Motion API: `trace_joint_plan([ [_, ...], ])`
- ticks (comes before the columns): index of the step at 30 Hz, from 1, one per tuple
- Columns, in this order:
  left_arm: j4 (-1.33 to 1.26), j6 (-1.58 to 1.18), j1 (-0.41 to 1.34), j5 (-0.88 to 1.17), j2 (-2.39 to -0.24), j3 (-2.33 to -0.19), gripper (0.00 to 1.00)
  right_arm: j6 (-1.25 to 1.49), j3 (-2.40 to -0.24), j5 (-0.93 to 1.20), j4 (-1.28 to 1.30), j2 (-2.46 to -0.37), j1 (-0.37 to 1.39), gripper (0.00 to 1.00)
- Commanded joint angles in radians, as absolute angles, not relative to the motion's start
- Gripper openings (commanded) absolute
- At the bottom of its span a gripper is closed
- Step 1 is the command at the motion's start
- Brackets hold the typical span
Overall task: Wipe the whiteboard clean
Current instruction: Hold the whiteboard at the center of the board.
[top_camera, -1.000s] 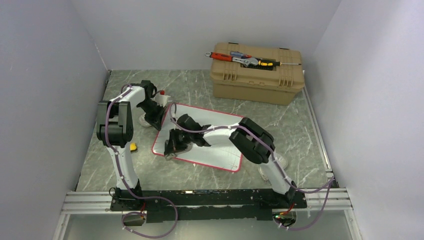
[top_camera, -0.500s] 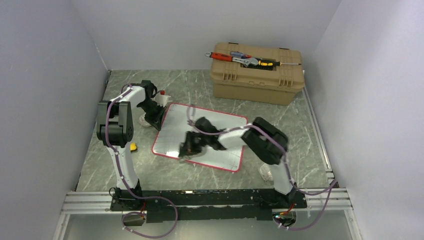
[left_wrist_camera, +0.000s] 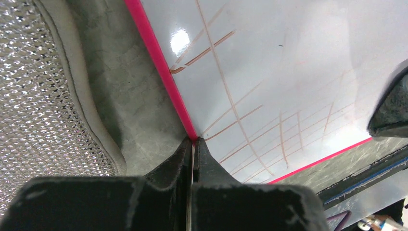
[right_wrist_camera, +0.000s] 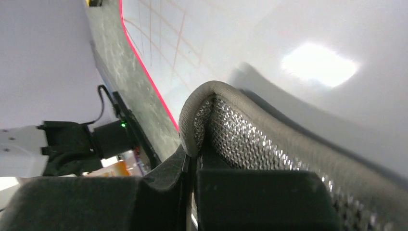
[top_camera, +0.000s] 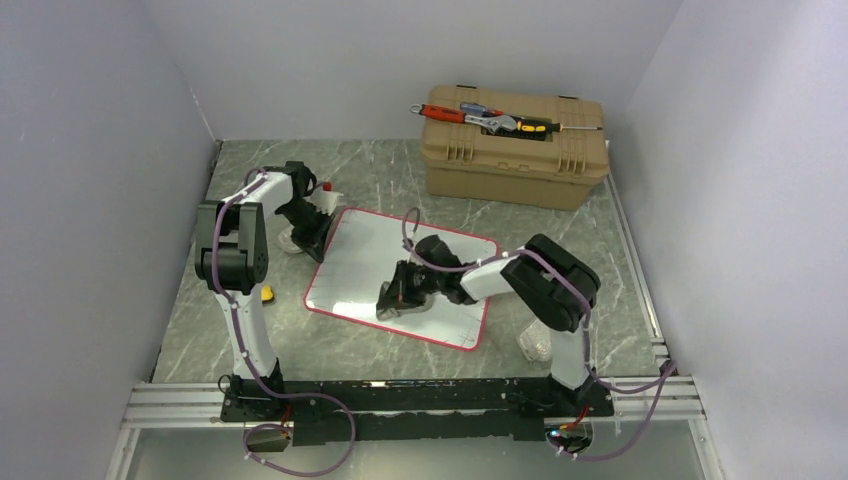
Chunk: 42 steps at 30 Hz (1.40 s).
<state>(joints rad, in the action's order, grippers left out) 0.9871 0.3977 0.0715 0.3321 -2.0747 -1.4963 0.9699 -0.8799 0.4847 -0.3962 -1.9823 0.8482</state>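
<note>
**Changes since a second ago**
- Right claw (top_camera: 398,300): has travelled rightward across the whiteboard (top_camera: 345,262), from its near-left edge towards the near middle. The elbow has swung right with it.
- Left claw (top_camera: 318,243): unmoved at the board's far-left edge.
- Whiteboard: shifted slightly, flat on the marbled bench (top_camera: 400,180), in the middle between the two arms.

**Claw states**
- Right claw (right_wrist_camera: 191,156): closed on the bound edge of a silver mesh pad (right_wrist_camera: 250,139), which lies against the white surface (right_wrist_camera: 250,29).
- Left claw (left_wrist_camera: 193,144): closed, holding nothing, tips meeting on the board's red rim (left_wrist_camera: 159,67).

**Marks**
- Thin reddish lines cross the board (left_wrist_camera: 288,72) near that rim.

**Hidden or unclear**
- From above, the right claw and wrist cover the pad.
- Second mesh sheet (left_wrist_camera: 43,96): beside the board, cut off by the left-wrist view's edge.
- Small yellow item (top_camera: 267,293): half hidden behind the left arm, unidentifiable.
- Clear object (top_camera: 535,345): beside the right arm, too indistinct to name.
- Tan toolbox (top_camera: 515,150): far right, with tools (top_camera: 490,118) on its lid.
</note>
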Motion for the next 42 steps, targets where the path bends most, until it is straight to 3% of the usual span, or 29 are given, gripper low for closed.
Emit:
trace_joint_plan([
  [1,0.962,0.425,0.095,0.316,-2.156,-1.433,0.03,0.905,-0.895,0.324,-0.100,-2.175,0.827,0.00],
  [6,0.959,0.418,0.095,0.313,-2.163,-1.426,0.03,0.860,-1.448,0.354,0.130,-2.412,0.963,0.00],
  [8,0.957,0.418,0.095,0.313,-2.160,-1.424,0.03,0.841,-1.558,0.349,0.210,-2.454,0.978,0.00],
  [10,0.954,0.419,0.094,0.312,-2.158,-1.419,0.03,0.851,-1.436,0.321,0.165,-2.367,0.946,0.00],
  [15,0.952,0.426,0.094,0.315,-2.163,-1.425,0.03,0.828,-0.875,0.184,0.064,-2.016,0.747,0.00],
  [18,0.947,0.428,0.094,0.320,-2.162,-1.422,0.03,0.828,-0.736,0.173,0.011,-1.989,0.708,0.00],
  [22,0.952,0.422,0.092,0.325,-2.167,-1.426,0.03,0.849,-1.003,0.236,-0.010,-2.173,0.789,0.00],
  [26,0.953,0.419,0.092,0.317,-2.167,-1.423,0.03,0.800,-1.454,0.286,0.158,-2.390,0.890,0.00],
  [28,0.953,0.416,0.092,0.318,-2.169,-1.425,0.03,0.791,-1.559,0.278,0.235,-2.434,0.909,0.00],
  [30,0.952,0.416,0.092,0.321,-2.169,-1.425,0.03,0.819,-1.438,0.269,0.191,-2.388,0.892,0.00],
  [37,0.955,0.429,0.089,0.318,-2.160,-1.427,0.03,0.862,-0.605,0.194,-0.012,-1.909,0.654,0.00],
  [40,0.959,0.434,0.086,0.318,-2.156,-1.433,0.03,0.872,-0.472,0.198,-0.032,-1.832,0.649,0.00],
  [42,0.957,0.434,0.085,0.321,-2.157,-1.433,0.03,0.889,-0.504,0.222,-0.054,-1.882,0.704,0.00],
])
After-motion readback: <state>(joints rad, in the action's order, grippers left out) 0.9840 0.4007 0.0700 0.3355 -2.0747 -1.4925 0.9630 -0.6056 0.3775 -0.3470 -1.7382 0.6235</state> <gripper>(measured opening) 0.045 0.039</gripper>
